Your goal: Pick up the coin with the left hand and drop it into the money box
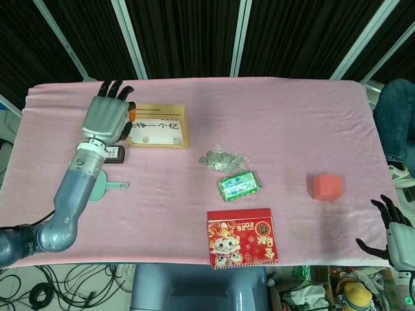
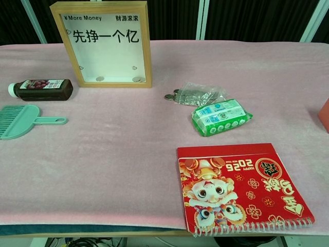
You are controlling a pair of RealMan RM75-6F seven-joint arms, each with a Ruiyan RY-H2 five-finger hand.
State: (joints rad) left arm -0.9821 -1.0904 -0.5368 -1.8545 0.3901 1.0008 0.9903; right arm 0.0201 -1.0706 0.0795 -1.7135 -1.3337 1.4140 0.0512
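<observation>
Hovering: left robot hand over money box left end | coin unseen | grip unclear

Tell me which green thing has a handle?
The green brush at the table's left edge, below the dark bottle. Its handle sticks out sideways; the other green thing, the packet by the red calendar, has none.

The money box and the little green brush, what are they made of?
The money box looks like a pale wooden frame, with grain on its edges and a clear, likely plastic or glass, window showing coins inside. The green brush looks like smooth, matte moulded plastic, all one colour, bristles included.
</observation>
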